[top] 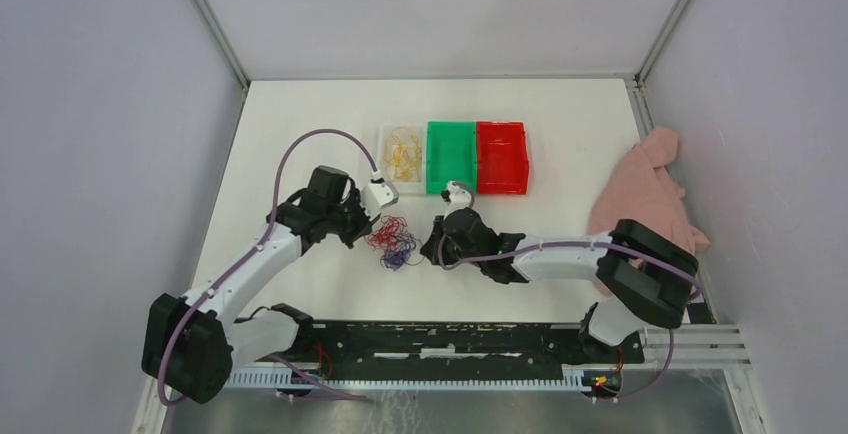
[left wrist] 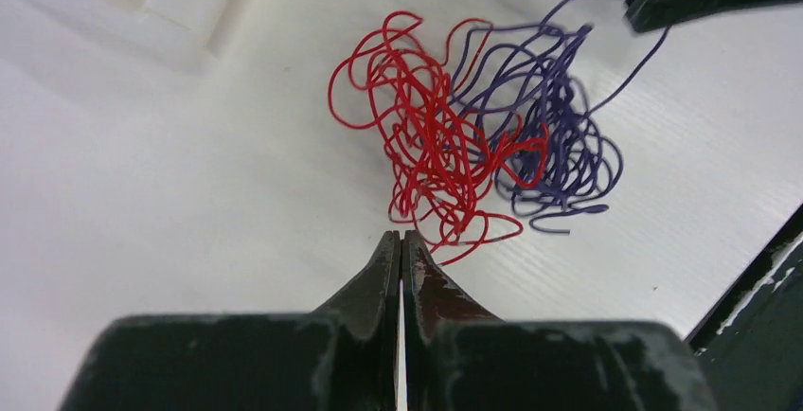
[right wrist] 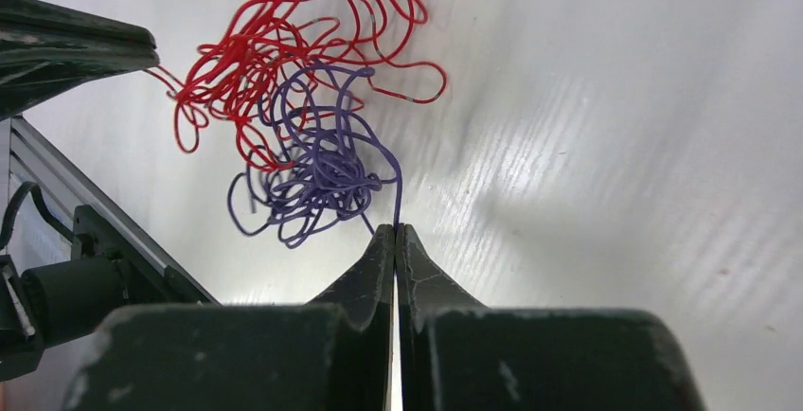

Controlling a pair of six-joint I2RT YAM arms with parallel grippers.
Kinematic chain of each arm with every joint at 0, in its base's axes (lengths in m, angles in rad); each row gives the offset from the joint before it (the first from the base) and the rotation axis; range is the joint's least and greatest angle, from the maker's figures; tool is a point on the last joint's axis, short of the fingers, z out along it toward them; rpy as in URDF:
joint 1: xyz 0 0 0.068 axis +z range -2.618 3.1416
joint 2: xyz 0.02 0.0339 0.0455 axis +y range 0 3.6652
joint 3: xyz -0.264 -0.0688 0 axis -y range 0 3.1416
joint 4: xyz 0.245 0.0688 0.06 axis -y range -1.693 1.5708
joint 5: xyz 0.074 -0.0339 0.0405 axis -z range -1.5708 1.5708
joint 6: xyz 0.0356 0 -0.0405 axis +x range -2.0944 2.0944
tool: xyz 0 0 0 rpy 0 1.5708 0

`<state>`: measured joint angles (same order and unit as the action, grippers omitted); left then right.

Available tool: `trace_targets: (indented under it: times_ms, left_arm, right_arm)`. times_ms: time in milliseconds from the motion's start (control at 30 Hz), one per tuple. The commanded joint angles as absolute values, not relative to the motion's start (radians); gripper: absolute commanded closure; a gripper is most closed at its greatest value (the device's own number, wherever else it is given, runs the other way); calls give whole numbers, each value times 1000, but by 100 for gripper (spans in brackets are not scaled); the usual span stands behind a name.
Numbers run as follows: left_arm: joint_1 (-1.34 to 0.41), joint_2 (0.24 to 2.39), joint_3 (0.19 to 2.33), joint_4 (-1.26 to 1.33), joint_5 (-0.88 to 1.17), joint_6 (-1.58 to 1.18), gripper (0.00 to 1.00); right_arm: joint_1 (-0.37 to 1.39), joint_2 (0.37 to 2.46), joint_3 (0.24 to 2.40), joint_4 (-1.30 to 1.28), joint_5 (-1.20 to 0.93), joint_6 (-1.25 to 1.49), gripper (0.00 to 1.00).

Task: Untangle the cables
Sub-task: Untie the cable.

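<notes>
1. The left arm (top: pixel 250 264) reaches from the near left corner of the bench (top: pixel 300 134) toward its middle. The left jaws are pressed together, with no gap between them in the left wrist view. One strand of the red cable (left wrist: pixel 426 146) runs to their tips and looks pinched there.
2. The red cable lies in a loose snarl of loops on the bench, just right of the left jaws, at the middle of the bench.
3. The purple cable (left wrist: pixel 549 127) lies against the red one on its right and near side. Their loops cross and overlap, so the two are tangled into one clump.
4. A clear bin (top: pixel 384 154) stands farther back, beyond the clump, with the yellow cable (top: pixel 403 152) coiled inside it, apart from the other two.
5. A green bin (top: pixel 450 154) touches the clear bin's right side, and a red bin (top: pixel 500 159) touches the green one, all three in a row.
6. The right arm (top: pixel 560 252) comes in from the near right. The right jaws are closed tight just right of the clump, nipping a single purple strand that rises straight from their tips into the bundle.
7. A pink cloth (top: pixel 648 189) lies crumpled at the right edge of the bench.
</notes>
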<state>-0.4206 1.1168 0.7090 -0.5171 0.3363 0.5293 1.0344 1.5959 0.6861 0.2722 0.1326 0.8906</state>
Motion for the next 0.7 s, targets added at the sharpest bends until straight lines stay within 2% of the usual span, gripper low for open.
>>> trace_targets:
  times_ms: [0,300,500,667]
  left_arm:
    - [-404,1054,751,-576,272,638,97]
    - [-356,974,695,-579,68,885,97]
    - [-294,957,669,-601,37,1007,97]
    - [-276,949,686,-633,86,997,97]
  right_arm:
    - [1037,1446,660,184,242,834,100]
    - [1032,1090,634,-198,418,756,100]
    - [1001,880,637,-438,557,772,100]
    - [973,783,649,-520,536,739,100]
